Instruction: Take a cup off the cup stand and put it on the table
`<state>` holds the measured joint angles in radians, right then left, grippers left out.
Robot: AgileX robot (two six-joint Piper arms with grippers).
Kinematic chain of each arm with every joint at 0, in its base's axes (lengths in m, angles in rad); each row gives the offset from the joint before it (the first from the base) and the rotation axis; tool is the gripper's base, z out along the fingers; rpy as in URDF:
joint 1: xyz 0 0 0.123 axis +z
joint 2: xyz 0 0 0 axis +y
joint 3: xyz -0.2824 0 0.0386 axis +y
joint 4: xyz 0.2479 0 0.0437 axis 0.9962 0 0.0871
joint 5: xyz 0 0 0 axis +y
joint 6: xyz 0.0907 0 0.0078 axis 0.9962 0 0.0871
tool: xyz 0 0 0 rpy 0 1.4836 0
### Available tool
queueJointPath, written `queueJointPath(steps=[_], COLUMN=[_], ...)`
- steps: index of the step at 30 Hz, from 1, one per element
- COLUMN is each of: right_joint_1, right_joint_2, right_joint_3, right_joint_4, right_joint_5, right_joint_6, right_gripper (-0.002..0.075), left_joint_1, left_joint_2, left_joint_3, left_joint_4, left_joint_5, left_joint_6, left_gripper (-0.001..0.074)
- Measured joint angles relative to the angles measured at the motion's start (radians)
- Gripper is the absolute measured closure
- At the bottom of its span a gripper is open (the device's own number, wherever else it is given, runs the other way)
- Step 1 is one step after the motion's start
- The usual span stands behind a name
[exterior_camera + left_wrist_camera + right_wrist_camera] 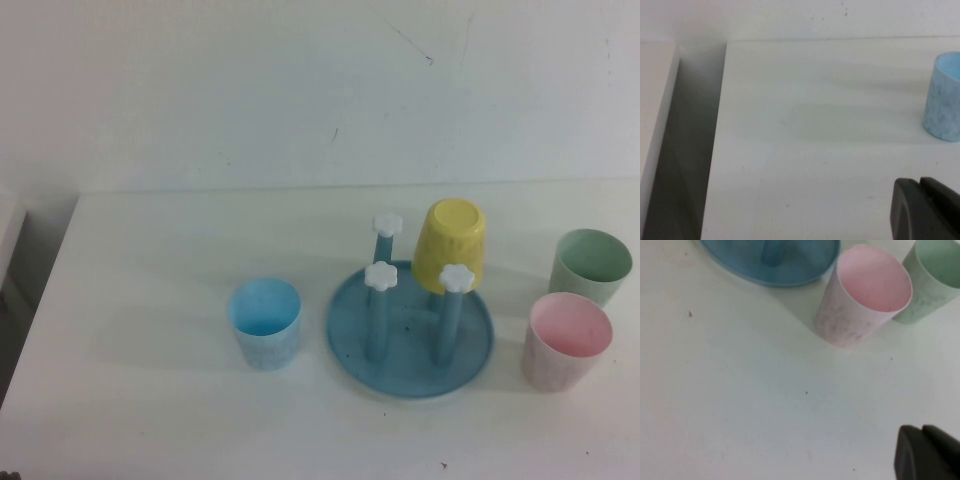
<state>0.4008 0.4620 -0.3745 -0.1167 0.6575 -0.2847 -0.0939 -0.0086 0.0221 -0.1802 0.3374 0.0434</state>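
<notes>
The light blue cup [265, 322] stands upright on the white table [150, 270], just left of the cup stand [410, 345]; it also shows in the left wrist view [944, 97]. The stand is a round blue tray with three bare white-capped pegs [380, 277]. A yellow cup [451, 246] hangs upside down on a further peg at its back. My left gripper [920, 186] is shut and empty over bare table near the cup. My right gripper [922, 432] is shut and empty over bare table near the pink cup. Neither gripper shows in the high view.
A pink cup [567, 341] and a green cup [590, 265] stand upright right of the stand; both show in the right wrist view, pink [862, 297] and green [930, 275]. The table's left edge [715, 150] drops to a dark gap.
</notes>
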Motion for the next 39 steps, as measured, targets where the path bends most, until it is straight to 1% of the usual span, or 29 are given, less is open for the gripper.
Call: queueJointPath(steps=[3,8,11,13,19,26,39], right_joint_1=[-0.069,-0.23,-0.321,-0.366,-0.47,-0.483,-0.483], right_joint_2=[-0.044,-0.207,-0.311,-0.369,-0.47,-0.474,-0.474], right_joint_3=[0.049,0.17,0.24,0.28,0.387,0.395,0.395], right_joint_4=[0.056,0.058,0.055,0.054,0.051,0.048,0.048], right_joint_5=[-0.082,-0.245,-0.278,-0.282,-0.28,-0.28,-0.28], right_joint_6=[0.002,0.014,0.043,0.062,0.156,0.209,0.194], right_gripper=[0.0729,0.0729,0.0729,0.0729,0.0729,0.0729,0.0729], left_joint_1=[0.0,0.0,0.0,0.0,0.0,0.0,0.0], left_joint_2=[0.0,0.0,0.0,0.0,0.0,0.0,0.0], left_joint_3=[0.0,0.0,0.0,0.0,0.0,0.0,0.0], left_joint_4=[0.0,0.0,0.0,0.0,0.0,0.0,0.0], left_joint_5=[0.0,0.0,0.0,0.0,0.0,0.0,0.0], left_joint_6=[0.002,0.002,0.002,0.002,0.002,0.002,0.002], left_gripper=[0.0737,0.0737,0.0737,0.0736,0.0737,0.0737,0.0737])
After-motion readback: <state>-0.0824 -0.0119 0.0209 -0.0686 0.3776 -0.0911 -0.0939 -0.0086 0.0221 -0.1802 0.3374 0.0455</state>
